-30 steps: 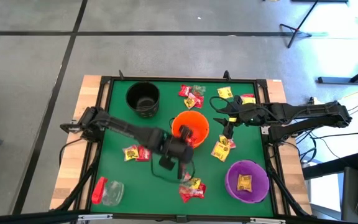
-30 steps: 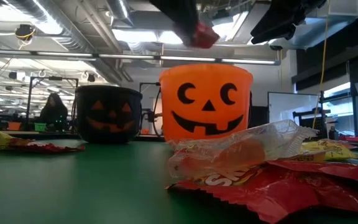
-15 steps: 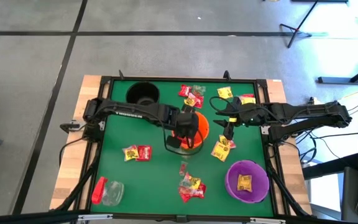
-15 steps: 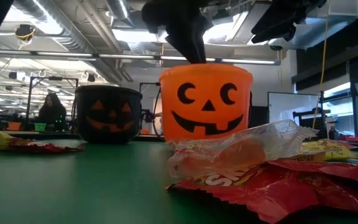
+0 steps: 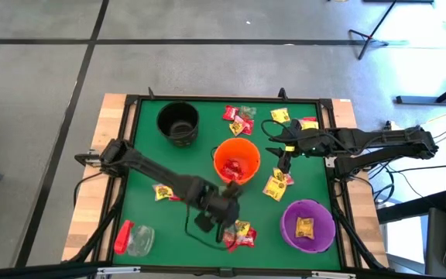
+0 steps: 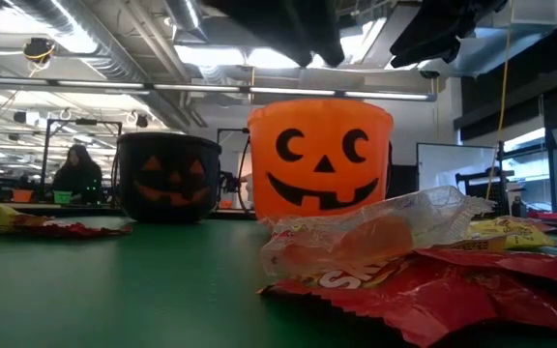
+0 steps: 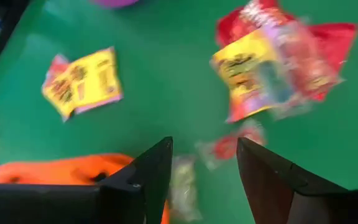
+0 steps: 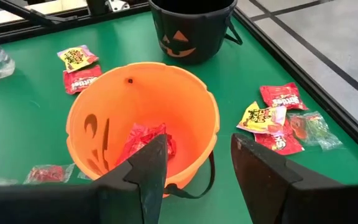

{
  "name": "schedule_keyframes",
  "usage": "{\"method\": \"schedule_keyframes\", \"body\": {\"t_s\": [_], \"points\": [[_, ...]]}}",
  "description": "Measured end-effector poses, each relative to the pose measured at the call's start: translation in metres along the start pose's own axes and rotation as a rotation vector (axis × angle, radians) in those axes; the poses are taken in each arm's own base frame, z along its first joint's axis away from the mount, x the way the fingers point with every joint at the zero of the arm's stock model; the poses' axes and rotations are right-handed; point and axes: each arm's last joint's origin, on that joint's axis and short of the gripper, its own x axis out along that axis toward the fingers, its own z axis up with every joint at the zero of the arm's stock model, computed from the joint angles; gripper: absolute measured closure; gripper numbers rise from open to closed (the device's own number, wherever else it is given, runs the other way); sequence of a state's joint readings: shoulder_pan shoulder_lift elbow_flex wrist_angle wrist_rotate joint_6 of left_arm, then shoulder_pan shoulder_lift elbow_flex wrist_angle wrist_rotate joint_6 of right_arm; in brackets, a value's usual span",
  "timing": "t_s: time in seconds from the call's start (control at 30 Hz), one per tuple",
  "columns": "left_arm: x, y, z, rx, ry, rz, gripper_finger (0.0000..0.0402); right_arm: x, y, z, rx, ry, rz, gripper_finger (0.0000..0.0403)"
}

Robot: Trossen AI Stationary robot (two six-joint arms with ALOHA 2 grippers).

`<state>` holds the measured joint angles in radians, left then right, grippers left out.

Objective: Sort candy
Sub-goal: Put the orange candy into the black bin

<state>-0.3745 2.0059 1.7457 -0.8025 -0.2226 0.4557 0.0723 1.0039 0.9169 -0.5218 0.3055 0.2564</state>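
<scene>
Candy packets, red, yellow and greenish, lie in small heaps on the green table (image 5: 145, 217): a near heap (image 5: 241, 235) (image 7: 278, 62), a left pair (image 5: 169, 191), far ones (image 5: 238, 120) and a right one (image 5: 277, 184). The orange bucket (image 5: 237, 161) (image 8: 92, 112) holds red candy (image 8: 143, 142). My left gripper (image 5: 227, 219) (image 7: 204, 155) hovers open just near of the bucket, above a small clear-and-red packet (image 7: 227, 147) and short of the near heap. My right gripper (image 5: 285, 157) (image 8: 194, 155) stands open above the table, right of the orange bucket.
A black bucket (image 5: 178, 121) stands far left. A purple bucket (image 5: 308, 225) at the near right holds a yellow packet. A red-capped clear jar (image 5: 134, 239) lies at the near left corner. A raised dark frame rims the table.
My left gripper carried a red packet up over the orange bucket and let it go there. It then swung back toward the table's near edge and sank toward the near candy heap. Red candy now shows in the bucket.
</scene>
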Motion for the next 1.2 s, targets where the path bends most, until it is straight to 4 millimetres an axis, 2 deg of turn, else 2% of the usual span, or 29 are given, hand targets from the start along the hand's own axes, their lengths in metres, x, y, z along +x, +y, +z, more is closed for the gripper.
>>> {"method": "schedule_keyframes", "body": {"t_s": [0.2, 0.4, 0.5, 0.83, 1.03, 1.2], "points": [[0.025, -0.026, -0.006, 0.113, -0.008, -0.021, 0.0240, 0.000, 0.000, 0.000, 0.001, -0.005, 0.001, 0.0226], [0.055, -0.038, -0.018, 0.246, 0.009, -0.033, 0.0232, 0.000, 0.000, 0.001, 0.011, -0.006, 0.004, 0.0226], [0.073, -0.043, -0.024, 0.287, 0.051, -0.062, 0.0228, 0.000, 0.000, 0.000, 0.012, -0.001, 0.011, 0.0226], [0.090, -0.041, -0.032, 0.342, 0.076, -0.114, 0.0231, 0.000, 0.000, 0.000, 0.028, -0.001, 0.011, 0.0226], [0.096, -0.035, -0.036, 0.250, 0.041, -0.181, 0.0261, 0.000, 0.000, 0.000, 0.032, -0.002, 0.011, 0.0226], [0.096, -0.032, -0.037, 0.188, 0.035, -0.189, 0.0330, 0.000, 0.000, 0.000, 0.034, -0.002, 0.011, 0.0226]]}}
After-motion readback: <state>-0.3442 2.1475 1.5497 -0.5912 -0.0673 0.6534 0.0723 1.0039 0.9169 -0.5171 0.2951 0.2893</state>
